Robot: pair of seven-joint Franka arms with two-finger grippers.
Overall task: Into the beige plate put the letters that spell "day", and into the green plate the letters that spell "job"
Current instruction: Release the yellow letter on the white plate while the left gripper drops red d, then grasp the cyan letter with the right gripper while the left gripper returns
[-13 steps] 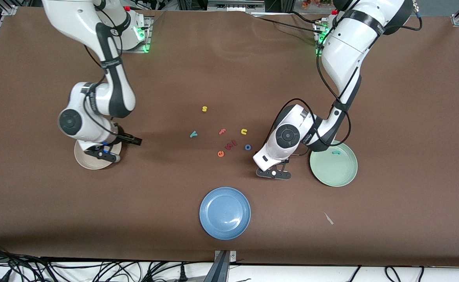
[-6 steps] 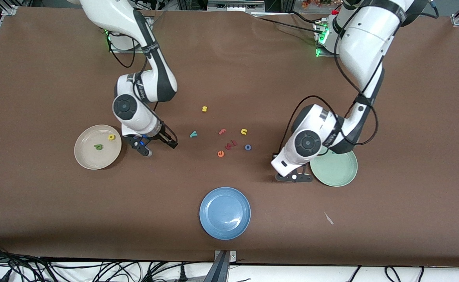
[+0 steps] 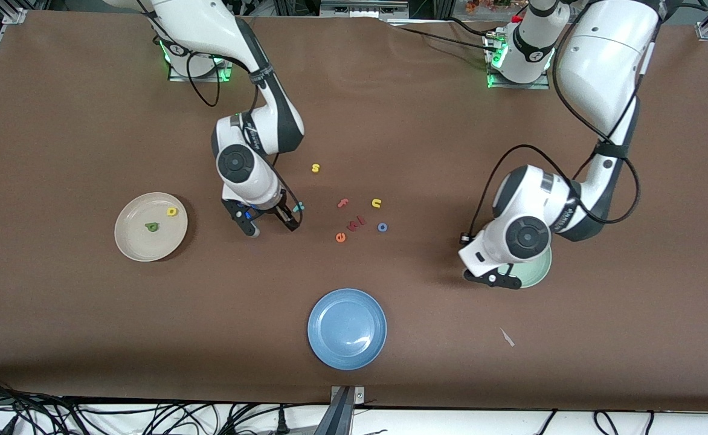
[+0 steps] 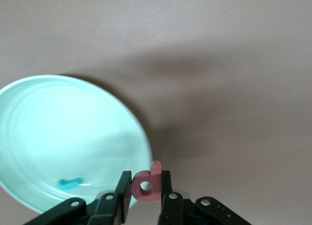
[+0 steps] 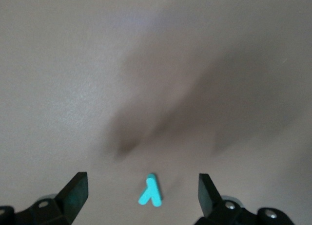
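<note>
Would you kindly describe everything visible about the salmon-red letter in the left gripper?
The salmon-red "b" is a small, matte, foam-looking letter with a round hole in its bowl and a short stem. The left gripper is shut on it, a dark finger pressing each side, so it hangs in the air at the rim of the green plate, where a teal letter lies. The front view hides it.

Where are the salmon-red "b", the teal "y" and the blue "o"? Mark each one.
salmon-red "b" (image 4: 147, 186): left wrist view, on its ring, held in the left claw (image 4: 145, 201).
teal "y" (image 5: 150, 191): right wrist view, where its strokes meet.
blue "o" (image 3: 382, 227): front view, on its ring, on the table.
</note>
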